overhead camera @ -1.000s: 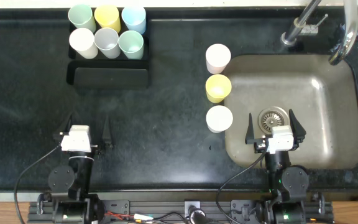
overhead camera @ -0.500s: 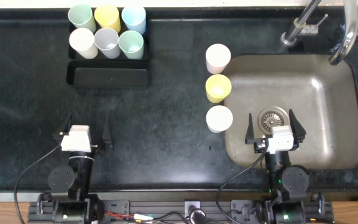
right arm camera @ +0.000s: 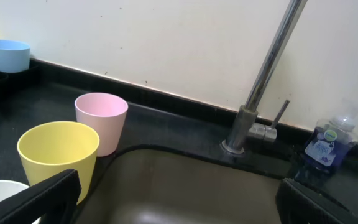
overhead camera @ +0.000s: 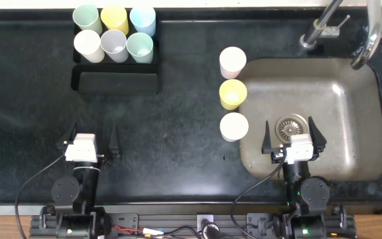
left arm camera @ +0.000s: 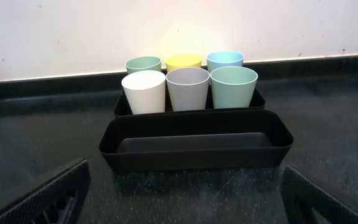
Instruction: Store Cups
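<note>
Cups: six stored cups fill the black tray near the bench's far-left corner. The left end effector gapes empty. A pink cup, yellow cup and white cup line the sink's left rim, and the right end effector is likewise open. They are probably light, stiff and smooth, so pinch one wall at the rim.

My L arm sits folded back close over its base, wrist low, L gripper pointing fwd, away from the base. Its fingers are spread wide & empty. R arm has the same pose on its side: tucked over its base, R gripper facing fwd, fingers wide apart & empty. Both wrists approx level.
</note>
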Available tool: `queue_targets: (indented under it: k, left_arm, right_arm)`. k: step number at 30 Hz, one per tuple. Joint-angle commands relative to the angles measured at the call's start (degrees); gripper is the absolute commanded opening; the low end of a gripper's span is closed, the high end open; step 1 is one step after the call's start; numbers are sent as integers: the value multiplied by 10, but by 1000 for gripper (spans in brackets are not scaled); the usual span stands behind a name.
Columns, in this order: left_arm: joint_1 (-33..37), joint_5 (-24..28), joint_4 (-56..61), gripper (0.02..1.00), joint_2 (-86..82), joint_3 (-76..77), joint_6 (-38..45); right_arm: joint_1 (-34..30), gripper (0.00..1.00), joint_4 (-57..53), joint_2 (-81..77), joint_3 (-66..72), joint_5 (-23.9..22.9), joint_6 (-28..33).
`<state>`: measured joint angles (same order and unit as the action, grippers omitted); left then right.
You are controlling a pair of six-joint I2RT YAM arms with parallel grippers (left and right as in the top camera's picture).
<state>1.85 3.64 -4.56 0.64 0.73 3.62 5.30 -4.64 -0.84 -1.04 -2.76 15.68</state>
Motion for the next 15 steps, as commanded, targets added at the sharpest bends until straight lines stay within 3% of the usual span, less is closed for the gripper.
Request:
queue_targets:
  k: [1, 15]
  left_arm:
    - [-3, -5, 1, 1000, -4, -3, 11]
    - [-3, 10, 3, 998, -4, -3, 8]
  right_arm:
    - [3, 996, 3, 6, 8, 4, 2]
    - [3, 998, 3, 6, 8, 4, 2]
